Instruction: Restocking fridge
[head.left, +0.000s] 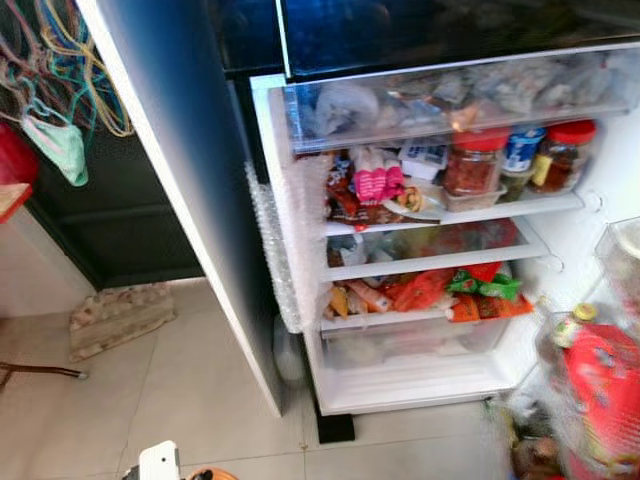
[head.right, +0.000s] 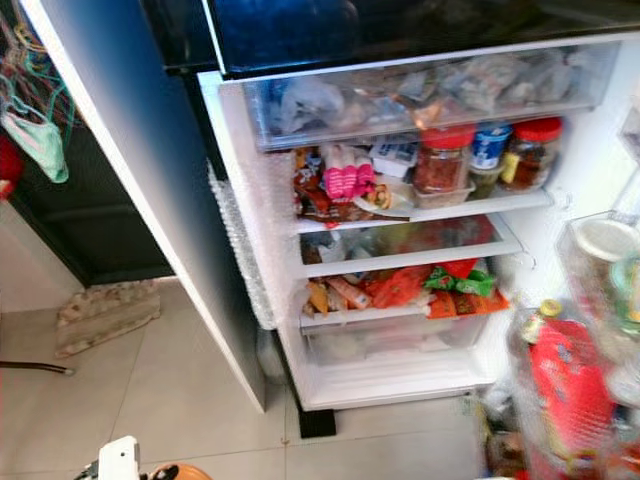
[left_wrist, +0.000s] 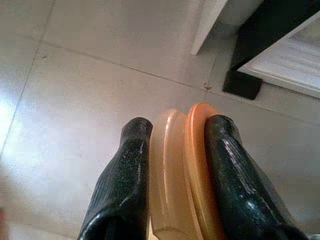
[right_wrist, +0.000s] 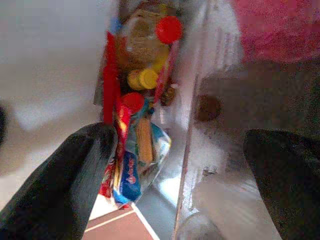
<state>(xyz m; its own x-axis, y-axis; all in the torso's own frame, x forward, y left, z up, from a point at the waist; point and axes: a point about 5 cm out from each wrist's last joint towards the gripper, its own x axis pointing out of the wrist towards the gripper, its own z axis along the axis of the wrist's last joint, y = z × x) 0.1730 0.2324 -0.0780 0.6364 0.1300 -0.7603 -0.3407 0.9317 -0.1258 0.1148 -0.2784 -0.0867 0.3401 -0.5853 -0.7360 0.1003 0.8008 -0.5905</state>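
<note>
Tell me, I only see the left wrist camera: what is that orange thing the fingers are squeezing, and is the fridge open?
Observer: I can't tell what it is. The left gripper is shut on an orange and cream object. Yes, the fridge stands open, its shelves full.
Operator: What's inside?
Observer: Red-lidded jars on the upper shelf, orange and green packets lower down.
Operator: And the other hand?
Observer: The right gripper is open, fingers wide apart, above a bag of snacks and bottles.
</note>
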